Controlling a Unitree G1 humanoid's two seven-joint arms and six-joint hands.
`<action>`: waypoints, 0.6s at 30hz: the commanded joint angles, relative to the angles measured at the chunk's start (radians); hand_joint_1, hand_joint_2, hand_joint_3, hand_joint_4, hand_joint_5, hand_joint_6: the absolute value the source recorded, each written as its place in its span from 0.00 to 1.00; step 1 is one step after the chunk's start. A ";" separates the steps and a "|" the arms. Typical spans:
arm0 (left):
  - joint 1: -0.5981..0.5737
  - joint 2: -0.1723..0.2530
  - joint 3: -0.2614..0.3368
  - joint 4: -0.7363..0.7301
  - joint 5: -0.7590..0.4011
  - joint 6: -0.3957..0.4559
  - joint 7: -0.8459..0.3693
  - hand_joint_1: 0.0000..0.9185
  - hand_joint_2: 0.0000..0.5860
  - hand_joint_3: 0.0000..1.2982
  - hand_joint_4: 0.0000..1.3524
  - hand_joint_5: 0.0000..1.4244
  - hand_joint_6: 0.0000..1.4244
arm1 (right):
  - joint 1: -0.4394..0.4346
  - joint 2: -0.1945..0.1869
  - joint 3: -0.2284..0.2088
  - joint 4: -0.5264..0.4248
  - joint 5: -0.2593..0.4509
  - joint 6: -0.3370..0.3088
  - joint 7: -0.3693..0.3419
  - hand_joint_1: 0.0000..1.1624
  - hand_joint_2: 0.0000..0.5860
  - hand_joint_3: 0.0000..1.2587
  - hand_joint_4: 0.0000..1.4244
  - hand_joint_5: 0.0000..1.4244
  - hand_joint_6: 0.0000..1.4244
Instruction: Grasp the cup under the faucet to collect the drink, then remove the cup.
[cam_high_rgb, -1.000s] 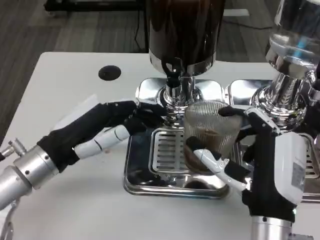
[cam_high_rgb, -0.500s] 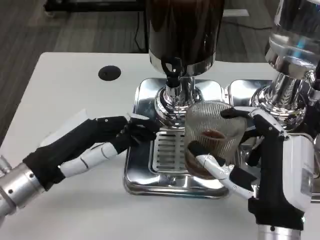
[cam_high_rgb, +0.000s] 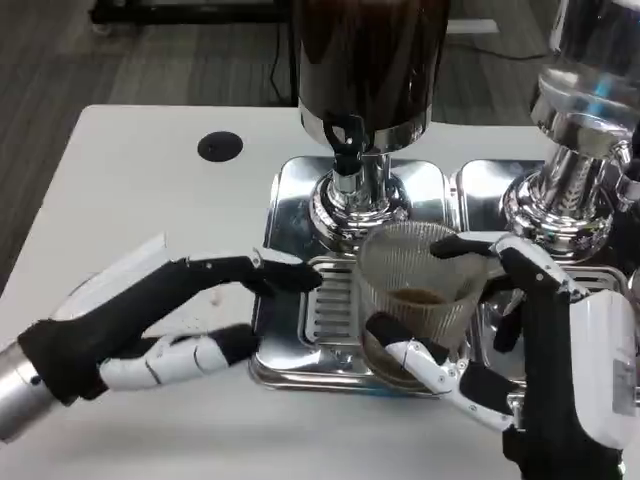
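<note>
1. The right hand (cam_high_rgb: 540, 340) grasps the ribbed clear cup (cam_high_rgb: 415, 295): one finger hooks over the rim on the far side, others wrap the lower wall on the near side.
2. The cup (brown drink in its bottom) sits above the drip tray (cam_high_rgb: 290, 350), nearer the camera than the faucet (cam_high_rgb: 347, 140) of the dark dispenser (cam_high_rgb: 365, 60).
3. The left hand (cam_high_rgb: 150, 320) is released, fingers apart and holding nothing, fingertips (cam_high_rgb: 300, 280) at the tray's left edge, just left of the cup.
</note>
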 joint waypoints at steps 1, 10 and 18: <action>0.041 0.049 0.010 0.006 0.066 -0.113 0.013 0.00 0.29 0.16 0.07 0.08 0.15 | 0.006 0.002 -0.004 -0.048 0.000 -0.044 0.002 0.65 0.40 0.49 0.47 0.62 0.84; 0.074 0.090 0.035 0.033 0.170 -0.245 0.098 0.00 0.29 0.09 0.00 0.00 0.10 | 0.025 0.001 -0.008 -0.066 0.001 -0.061 0.018 0.64 0.40 0.49 0.47 0.62 0.84; 0.068 0.111 0.009 0.063 0.200 -0.276 0.137 0.00 0.29 0.08 0.00 0.00 0.09 | 0.038 0.003 -0.008 -0.076 0.000 -0.071 0.020 0.63 0.39 0.49 0.47 0.62 0.84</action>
